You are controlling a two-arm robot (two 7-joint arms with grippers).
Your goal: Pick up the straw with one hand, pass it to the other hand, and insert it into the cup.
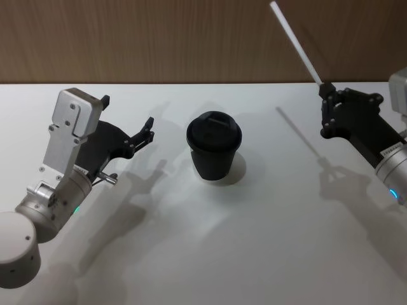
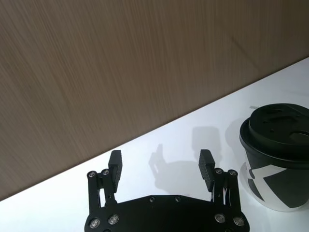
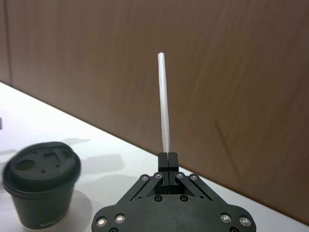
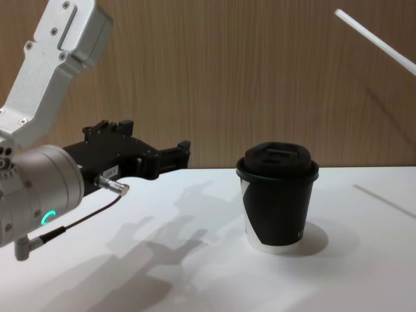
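The black cup [image 1: 213, 149] with its black sip lid stands upright in the middle of the white table; it also shows in the left wrist view as the cup [image 2: 277, 154] and from the side as the cup [image 4: 278, 195]. My right gripper [image 1: 326, 89] hangs above the table to the cup's right, shut on the lower end of the white straw [image 1: 296, 44]. The straw [image 3: 164, 104] rises from the closed fingers and leans toward the wall. My left gripper [image 1: 127, 113] hovers left of the cup, open and holding nothing, its fingers [image 2: 115, 164] pointing toward the wall.
A brown wooden wall [image 1: 191, 38] runs along the table's far edge. A thin black cable with a metal plug [image 4: 114, 187] hangs at the left wrist. Bare white tabletop [image 1: 254, 241] spreads in front of the cup.
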